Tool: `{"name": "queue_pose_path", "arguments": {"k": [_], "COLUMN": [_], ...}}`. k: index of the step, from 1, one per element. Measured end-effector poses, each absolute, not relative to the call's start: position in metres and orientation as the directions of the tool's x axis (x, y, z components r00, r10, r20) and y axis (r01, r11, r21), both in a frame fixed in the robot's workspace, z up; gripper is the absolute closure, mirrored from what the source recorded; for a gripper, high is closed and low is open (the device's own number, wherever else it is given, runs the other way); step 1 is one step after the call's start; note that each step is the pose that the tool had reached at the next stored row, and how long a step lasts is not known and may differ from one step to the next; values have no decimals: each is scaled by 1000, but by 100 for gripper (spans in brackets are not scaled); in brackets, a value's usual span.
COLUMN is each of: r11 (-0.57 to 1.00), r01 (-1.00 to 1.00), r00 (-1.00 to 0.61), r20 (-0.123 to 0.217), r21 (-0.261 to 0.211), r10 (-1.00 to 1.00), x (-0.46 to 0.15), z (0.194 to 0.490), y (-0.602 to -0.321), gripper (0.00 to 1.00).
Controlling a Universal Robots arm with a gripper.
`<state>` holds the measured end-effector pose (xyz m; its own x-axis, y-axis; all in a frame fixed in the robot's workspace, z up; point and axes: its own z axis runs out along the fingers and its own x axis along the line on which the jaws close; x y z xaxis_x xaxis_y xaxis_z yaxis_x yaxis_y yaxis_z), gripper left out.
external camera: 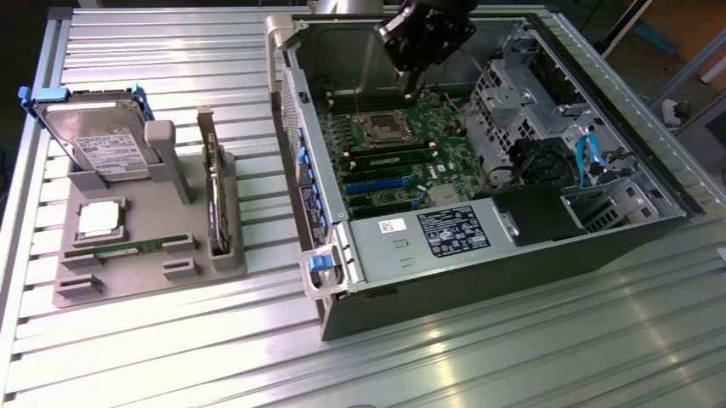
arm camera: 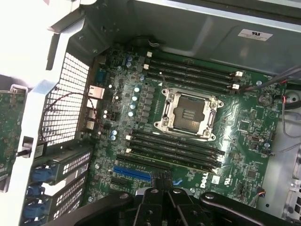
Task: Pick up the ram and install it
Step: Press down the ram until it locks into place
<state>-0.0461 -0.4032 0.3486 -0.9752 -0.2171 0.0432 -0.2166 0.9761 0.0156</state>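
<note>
Green RAM stick (external camera: 127, 247) w/ black chips, flat in grey holder's front slot, exterior view's left.

Black gripper (external camera: 411, 78) — matte, angular linkages, round pivot screws — on a black wrist.

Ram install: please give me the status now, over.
Claw shut, nothing seen in it, above motherboard inside open case. Ram lying in grey holder, exterior view's left, apart from claw. Nothing seen blocking memory slots.

Grey moulded parts tray (external camera: 148, 285) lies at nine o'clock of open black computer case (external camera: 477, 280); green motherboard (external camera: 397, 161) inside case.
</note>
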Motion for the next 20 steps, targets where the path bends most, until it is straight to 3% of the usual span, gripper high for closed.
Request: {"name": "queue_pose_path", "arguments": {"k": [3, 20], "r11": [976, 999], "r01": [-217, -20], "r00": [-976, -1000], "r20": [20, 15], "r21": [16, 30], "r10": [-217, -21], "x": [-47, -47], "z": [349, 349], "y": [-403, -403], "gripper": [89, 89]}}
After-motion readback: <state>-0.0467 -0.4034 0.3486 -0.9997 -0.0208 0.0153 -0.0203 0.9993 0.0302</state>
